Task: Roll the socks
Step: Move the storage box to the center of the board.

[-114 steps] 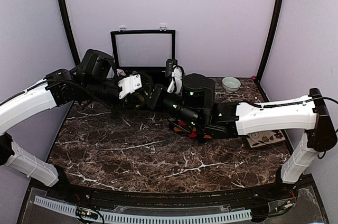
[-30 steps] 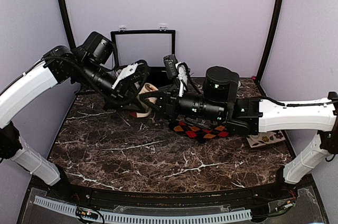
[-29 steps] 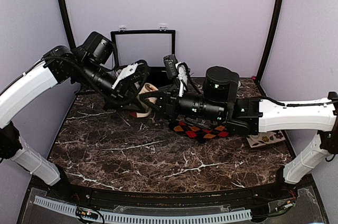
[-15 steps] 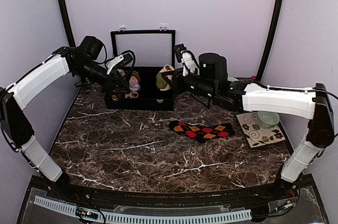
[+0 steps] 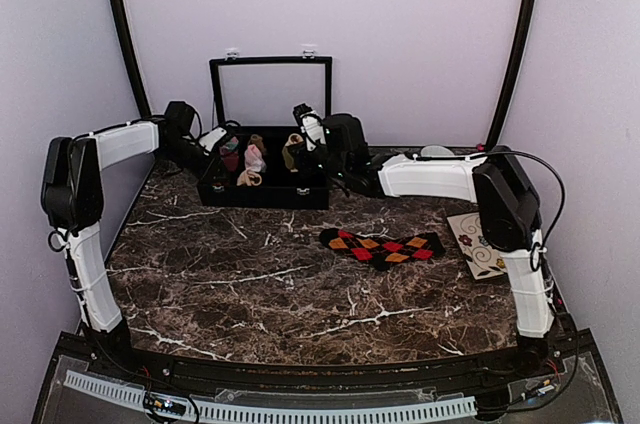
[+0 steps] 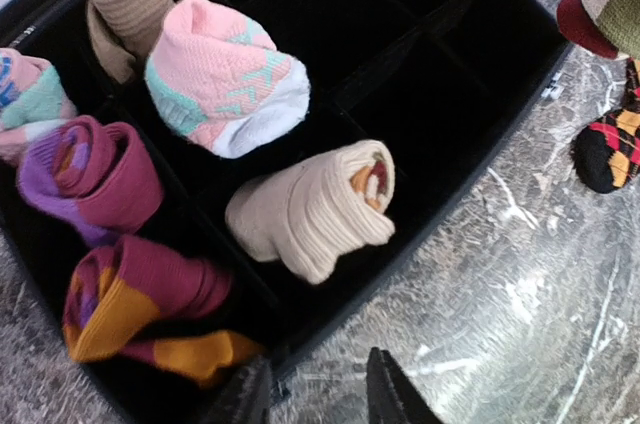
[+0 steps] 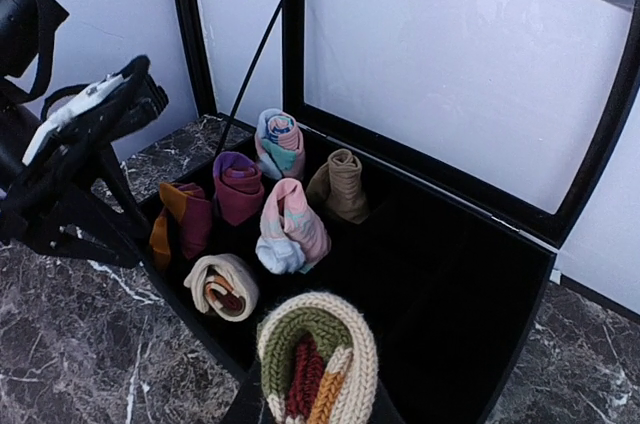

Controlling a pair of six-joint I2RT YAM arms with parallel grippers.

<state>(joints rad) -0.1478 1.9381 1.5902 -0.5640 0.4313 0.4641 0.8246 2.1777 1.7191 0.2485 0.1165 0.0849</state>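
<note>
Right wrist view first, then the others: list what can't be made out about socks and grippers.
- Right wrist view: the rolled cream striped knit sock hides the fingers of the right gripper; the bottom edge cuts off the roll.
- Left wrist view: the bottom edge leaves only two tips of the left gripper; the right edge cuts the black argyle knit sock.
- Top view: the right arm covers the black divided box's back right corner.

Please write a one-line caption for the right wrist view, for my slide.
A rolled striped sock held over the open black box, which contains six smaller sock rolls.
</note>
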